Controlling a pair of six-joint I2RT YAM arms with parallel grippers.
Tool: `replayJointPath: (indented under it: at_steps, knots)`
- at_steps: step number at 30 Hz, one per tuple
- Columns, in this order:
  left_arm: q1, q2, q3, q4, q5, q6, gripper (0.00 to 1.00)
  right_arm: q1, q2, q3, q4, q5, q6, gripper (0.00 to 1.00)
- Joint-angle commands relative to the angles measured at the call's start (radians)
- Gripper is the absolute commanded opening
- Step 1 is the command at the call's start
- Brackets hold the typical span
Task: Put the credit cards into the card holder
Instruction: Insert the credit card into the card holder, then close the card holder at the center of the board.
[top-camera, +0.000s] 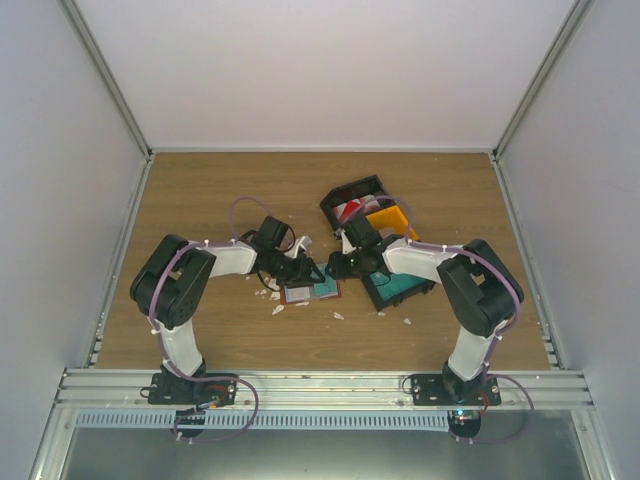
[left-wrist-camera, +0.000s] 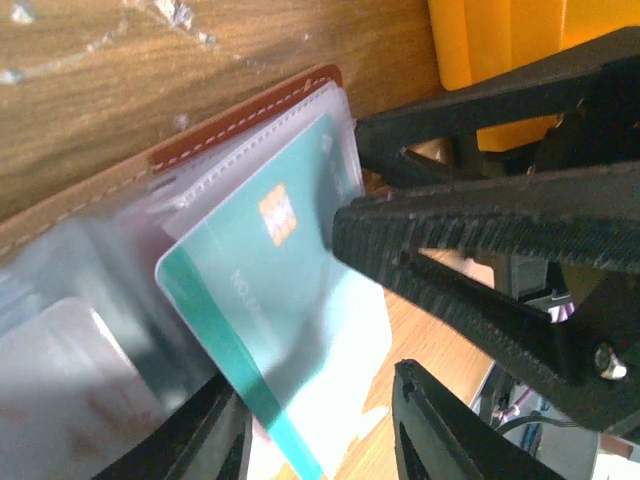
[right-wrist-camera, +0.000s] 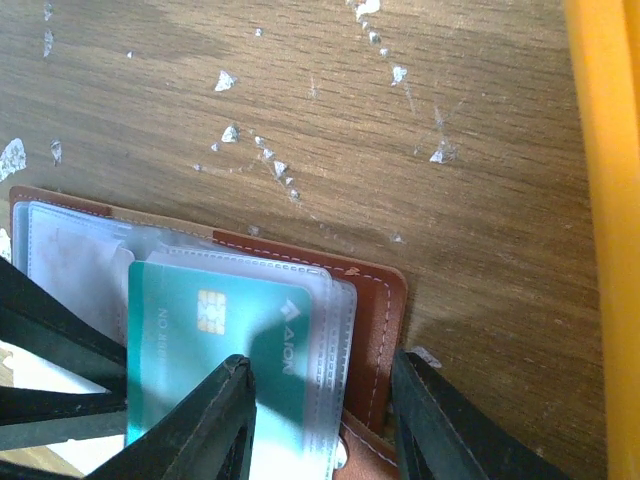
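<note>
One teal plastic credit card (right-wrist-camera: 170, 370) sits part-way in a clear pocket (right-wrist-camera: 335, 300) of the reddish-brown leather card holder (right-wrist-camera: 385, 310), open on the wood-grain table (right-wrist-camera: 300, 120). Your left gripper (left-wrist-camera: 315, 400) stands parted about the card's outer end, not pinching; your right gripper (right-wrist-camera: 320, 370), jaws apart, straddles the holder's edge. Push squarely along the pocket, steadying the holder. White scraps (right-wrist-camera: 226, 80) litter the table; white walls (top-camera: 320, 70) enclose it.
</note>
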Motion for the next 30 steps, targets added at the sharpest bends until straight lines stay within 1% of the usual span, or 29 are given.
replayJointPath:
  at_steps: [1,4,7,14,18,21,25,27,30]
  knots:
    - [-0.005,-0.065,-0.027,-0.055,-0.058,0.025,0.45,-0.005,-0.044,-0.001,-0.006,0.040,-0.018,0.39]
    - [-0.004,-0.091,-0.034,-0.077,-0.075,0.031,0.54,-0.007,-0.063,0.003,-0.012,0.054,-0.022,0.39]
    - [-0.004,-0.107,-0.035,-0.096,-0.086,0.037,0.59,-0.006,-0.083,0.006,-0.019,0.070,-0.021,0.39]
    - [-0.004,-0.134,-0.019,-0.134,-0.114,0.037,0.63,-0.006,-0.148,0.001,-0.037,0.111,-0.029,0.40]
    - [-0.004,-0.192,-0.012,-0.157,-0.150,0.036,0.64,-0.006,-0.177,-0.016,-0.045,0.123,-0.031,0.42]
    - [-0.004,-0.260,-0.009,-0.194,-0.248,0.032,0.68,-0.002,-0.187,-0.040,-0.045,0.107,-0.023,0.45]
    - [0.001,-0.329,-0.035,-0.242,-0.439,-0.007,0.76,0.018,-0.191,-0.067,-0.036,0.094,-0.002,0.47]
    - [0.012,-0.362,-0.063,-0.249,-0.494,-0.034,0.77,0.035,-0.192,-0.076,-0.033,0.088,0.015,0.48]
    - [0.035,-0.402,-0.111,-0.245,-0.524,-0.068,0.79,0.056,-0.190,-0.093,-0.030,0.088,0.044,0.50]
